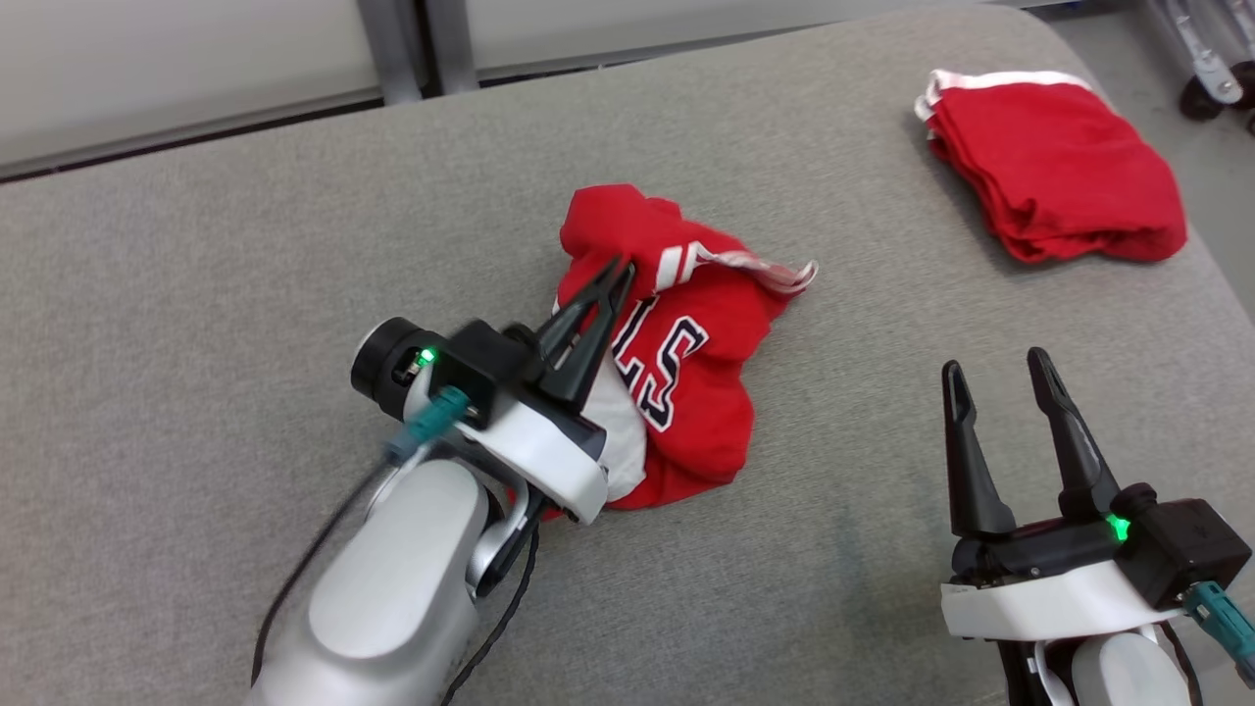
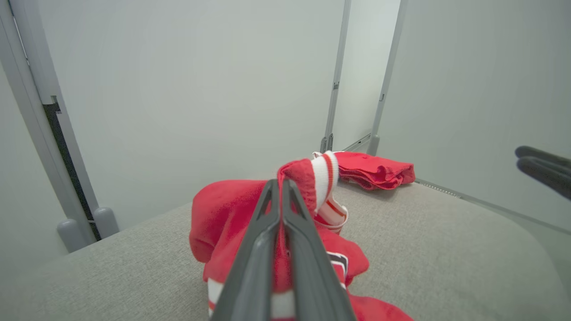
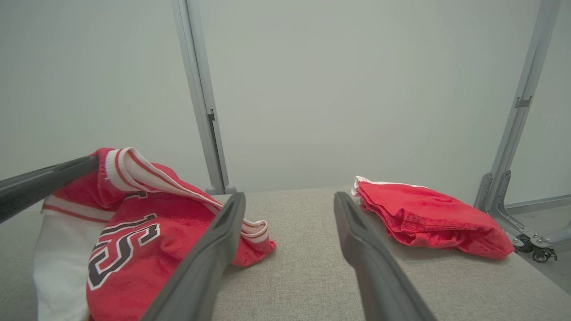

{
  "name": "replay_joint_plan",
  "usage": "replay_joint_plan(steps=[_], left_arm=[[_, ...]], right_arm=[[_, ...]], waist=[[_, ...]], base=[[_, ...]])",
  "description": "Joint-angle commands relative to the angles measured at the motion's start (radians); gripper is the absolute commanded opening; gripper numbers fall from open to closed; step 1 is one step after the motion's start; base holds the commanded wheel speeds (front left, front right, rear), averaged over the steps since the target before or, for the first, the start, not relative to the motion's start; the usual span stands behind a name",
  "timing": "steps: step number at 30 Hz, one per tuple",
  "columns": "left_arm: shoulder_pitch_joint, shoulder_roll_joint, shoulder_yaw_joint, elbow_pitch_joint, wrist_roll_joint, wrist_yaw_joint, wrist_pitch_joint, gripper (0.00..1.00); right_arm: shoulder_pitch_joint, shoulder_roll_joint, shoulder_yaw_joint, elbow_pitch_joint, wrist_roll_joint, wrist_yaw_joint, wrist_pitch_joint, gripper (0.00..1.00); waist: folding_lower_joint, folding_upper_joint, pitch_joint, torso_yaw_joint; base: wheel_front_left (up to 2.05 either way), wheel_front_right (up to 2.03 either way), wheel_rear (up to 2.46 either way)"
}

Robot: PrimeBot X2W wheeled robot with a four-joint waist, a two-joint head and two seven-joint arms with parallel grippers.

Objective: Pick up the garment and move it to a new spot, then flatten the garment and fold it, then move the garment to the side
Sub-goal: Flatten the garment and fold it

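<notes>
The garment is a crumpled red jersey with white trim and dark lettering, heaped in the middle of the grey padded table. My left gripper reaches over its left side and is shut on a fold of red cloth near the striped cuff. From the left wrist the closed fingers pinch the garment just below its top. My right gripper stands open over bare table at the lower right, apart from the cloth. The right wrist view has the garment on the left.
A second red garment, folded, lies at the table's far right corner, also seen as the folded pile from the right wrist. Grey frame posts and a wall stand behind the table. A castor sits on the floor past the right edge.
</notes>
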Motion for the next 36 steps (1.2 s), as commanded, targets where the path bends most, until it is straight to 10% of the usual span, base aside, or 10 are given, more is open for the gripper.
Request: replay_joint_plan(steps=[1,10,19,27,36], left_arm=[[-0.026,0.004,0.006,-0.002,-0.055,-0.008,0.000,0.00],[-0.316,-0.001,-0.043,-0.088,-0.731,-0.008,0.194,0.00],[-0.713,0.000,-0.116,-0.065,-1.119,0.227,0.049,0.00],[-0.658,0.000,-0.156,0.049,-1.180,0.309,0.000,0.00],[-0.089,0.204,0.007,-0.005,-1.098,0.285,-0.002,0.00]], right_arm=[[0.006,0.000,0.001,0.004,0.008,-0.002,-0.001,1.00],[0.030,0.002,0.025,0.006,0.060,-0.002,-0.001,1.00],[0.069,0.002,0.004,-0.002,0.070,-0.002,-0.001,1.00],[0.080,0.002,-0.045,-0.023,0.073,-0.002,-0.001,1.00],[0.096,0.002,-0.076,-0.021,0.059,-0.002,-0.001,1.00]], waist=[[-0.0001,0.0000,-0.030,-0.027],[-0.0001,0.0000,-0.111,-0.128],[-0.0001,0.0000,-0.150,-0.153],[-0.0001,0.0000,-0.136,-0.083],[-0.0001,0.0000,-0.109,0.021]], base=[[0.00,0.00,0.00],[0.00,0.00,0.00],[0.00,0.00,0.00],[0.00,0.00,0.00],[0.00,0.00,0.00]])
